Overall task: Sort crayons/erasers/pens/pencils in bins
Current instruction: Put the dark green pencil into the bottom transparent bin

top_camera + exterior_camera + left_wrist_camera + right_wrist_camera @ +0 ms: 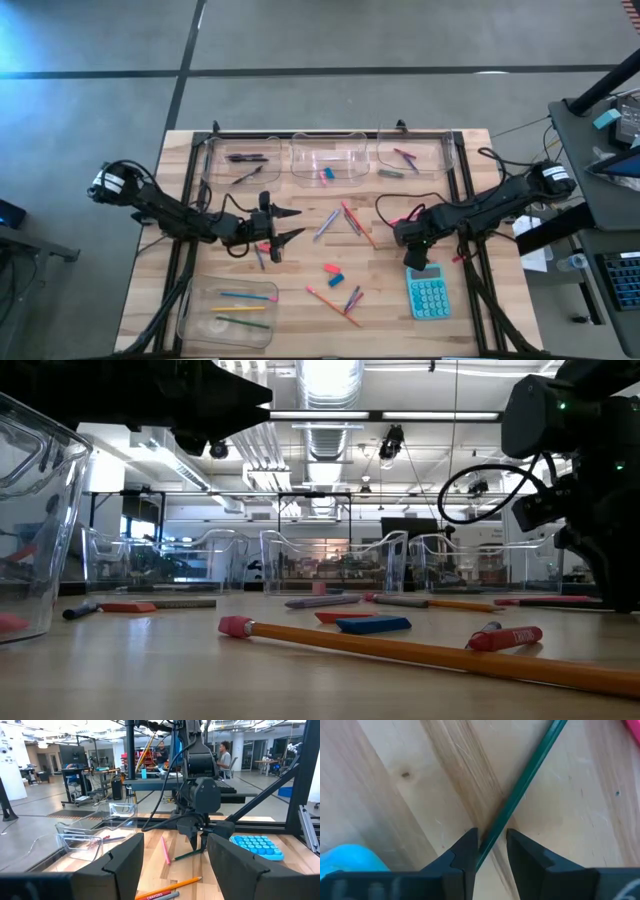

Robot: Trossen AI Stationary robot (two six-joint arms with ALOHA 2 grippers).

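Note:
My right gripper [410,243] points down at the table, at the far edge of the teal calculator, part open astride a dark green pencil [520,785]. My left gripper [292,224] hovers open and level over the table's left middle, its fingers [131,855] empty. Between the grippers, loose pencils, crayons and erasers [333,270] lie flat on the wood. Three clear bins stand along the far edge: one with pens [240,160], one with erasers [328,165], one with crayons [405,155]. A fourth bin [228,308] at the near left holds pencils. My right gripper has the green pencil between its two part-open fingers, not yet pinched, at a spot [490,837] near one end. The fingers come from above, pointing down, and lie across the stick. In the left wrist view the pencil [189,854] slants from the fingertips across the tabletop.
The teal calculator [428,292] lies just near-side of my right gripper. A pink pencil [165,850] lies on the wood beside the green one. An orange pencil [400,650], a red crayon [505,638] and a blue eraser [372,624] lie near the front. People stand beyond the table.

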